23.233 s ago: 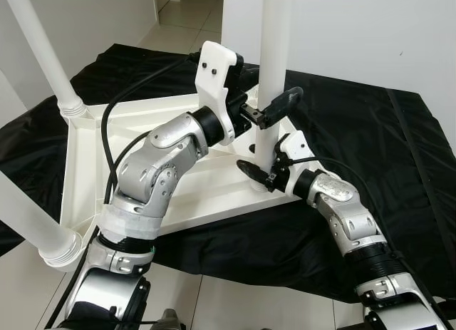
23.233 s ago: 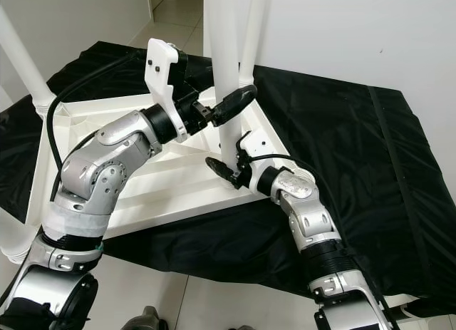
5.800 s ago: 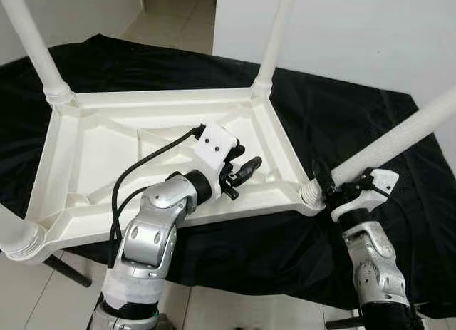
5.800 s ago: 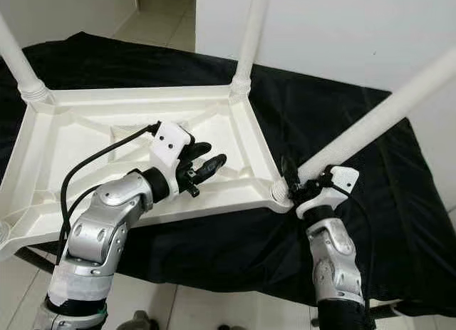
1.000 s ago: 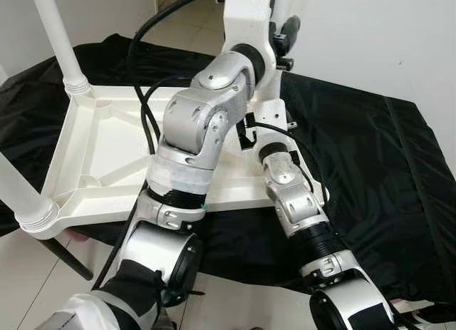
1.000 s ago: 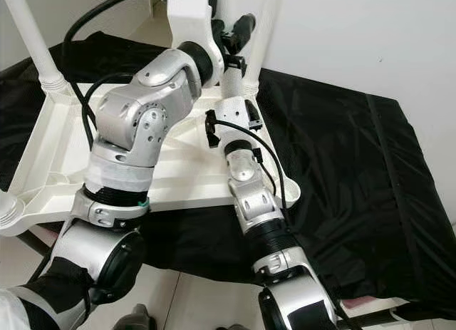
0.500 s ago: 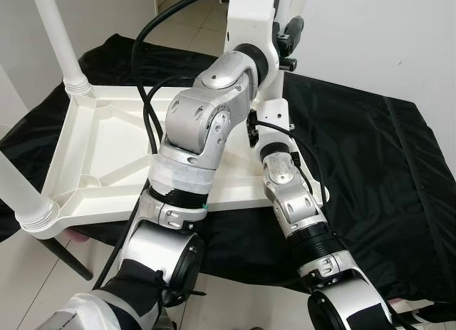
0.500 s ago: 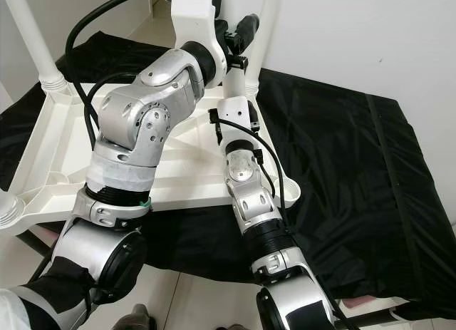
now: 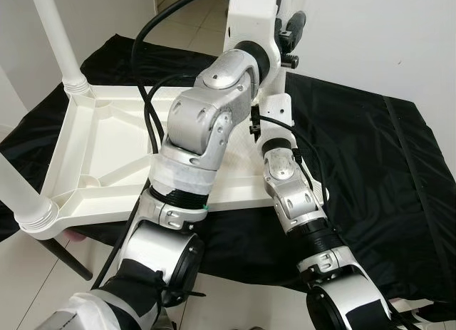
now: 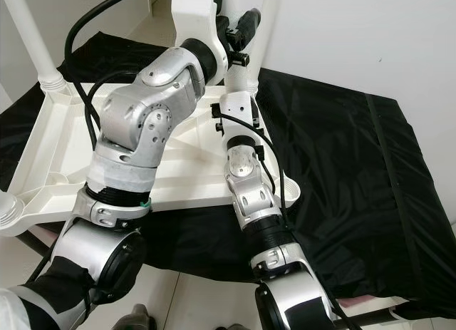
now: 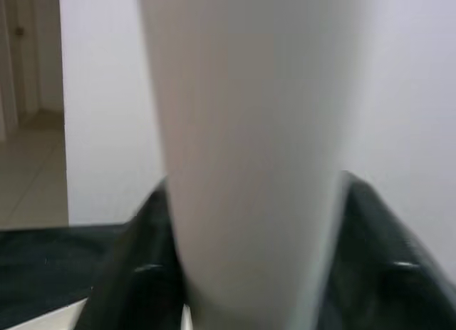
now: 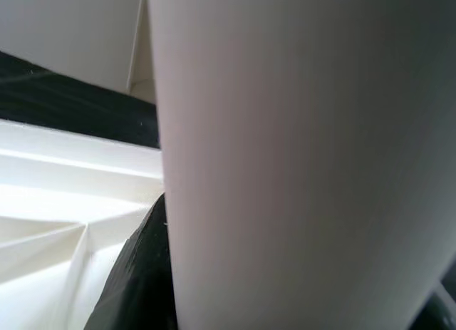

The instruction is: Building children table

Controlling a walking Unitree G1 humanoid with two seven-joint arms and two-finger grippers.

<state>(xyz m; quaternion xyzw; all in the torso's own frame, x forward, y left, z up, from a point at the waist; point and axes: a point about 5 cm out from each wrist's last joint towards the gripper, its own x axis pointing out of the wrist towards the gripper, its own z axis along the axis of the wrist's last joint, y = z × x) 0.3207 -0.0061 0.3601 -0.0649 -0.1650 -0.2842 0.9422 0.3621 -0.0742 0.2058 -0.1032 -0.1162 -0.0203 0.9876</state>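
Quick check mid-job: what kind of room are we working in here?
Probably a room in a home: plain white walls, a tiled floor running off through a doorway, and a work surface draped in black cloth with the upturned white table top on it.

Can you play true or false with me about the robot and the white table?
1. The table lies upside down on a black cloth. True.
2. The left gripper has a white leg between its jaws. True.
3. The cloth is red. False, it is black.
4. Both arms hang down idle. False, both reach up to the leg; the right gripper is against it too.
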